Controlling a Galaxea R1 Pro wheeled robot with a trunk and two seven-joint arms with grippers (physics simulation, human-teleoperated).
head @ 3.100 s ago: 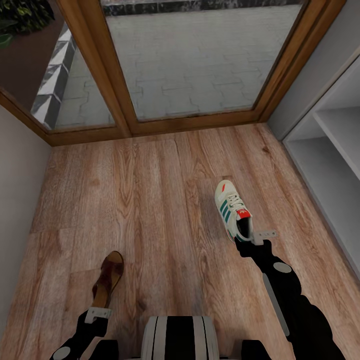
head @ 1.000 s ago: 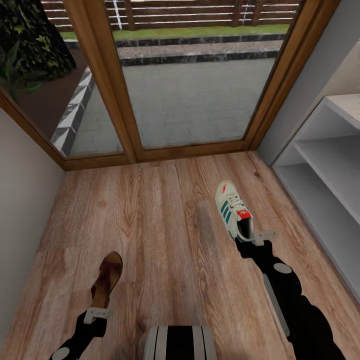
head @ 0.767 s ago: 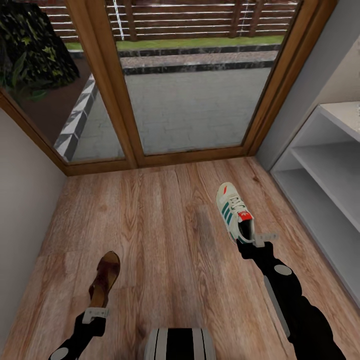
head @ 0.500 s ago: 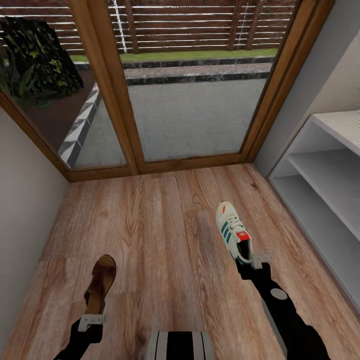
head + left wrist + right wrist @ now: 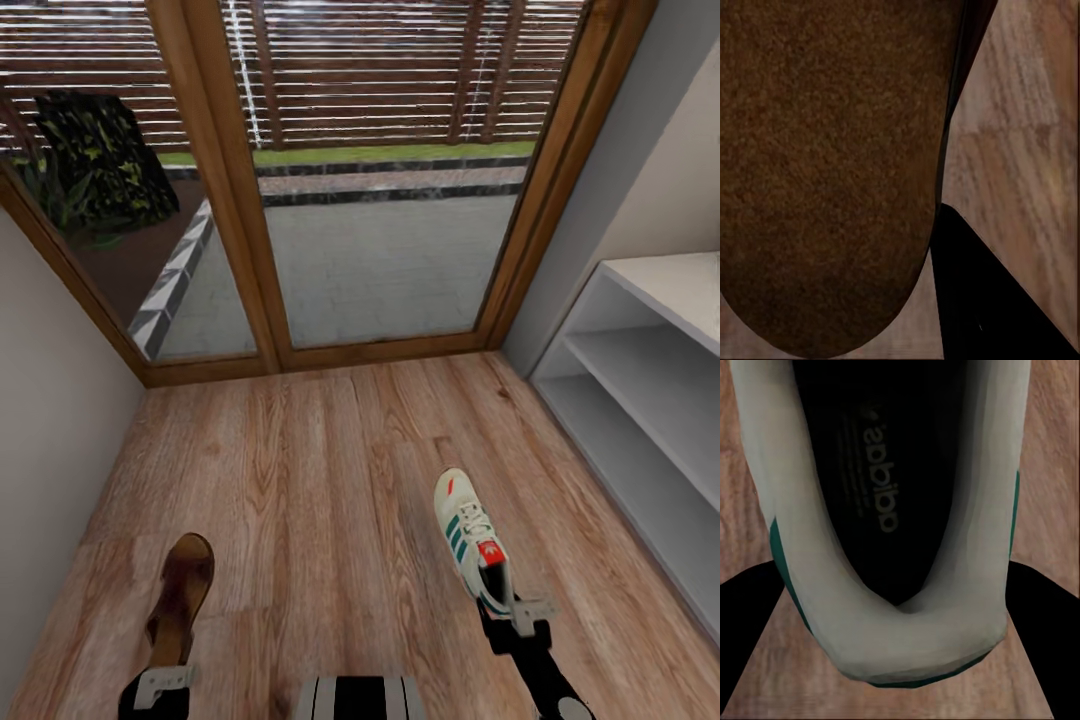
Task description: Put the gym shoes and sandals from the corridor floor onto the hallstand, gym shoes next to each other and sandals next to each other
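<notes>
Cream-white gym shoe (image 5: 472,541) pinched at the heel by the right gripper (image 5: 512,610), toe pointing toward the glass doors (image 5: 380,180). Head view gives the stripes and laces; the right wrist view looks straight into the shoe (image 5: 889,525), where "adidas" reads on the dark insole. Over on the left, the left gripper (image 5: 162,682) clamps the brown sandal (image 5: 180,598) by its heel above the wood-plank floor (image 5: 310,480). Pale-grey hallstand (image 5: 650,380) stands at right, shelves bare.

"adidas" — gym shoe (image 5: 889,502) insole
</notes>
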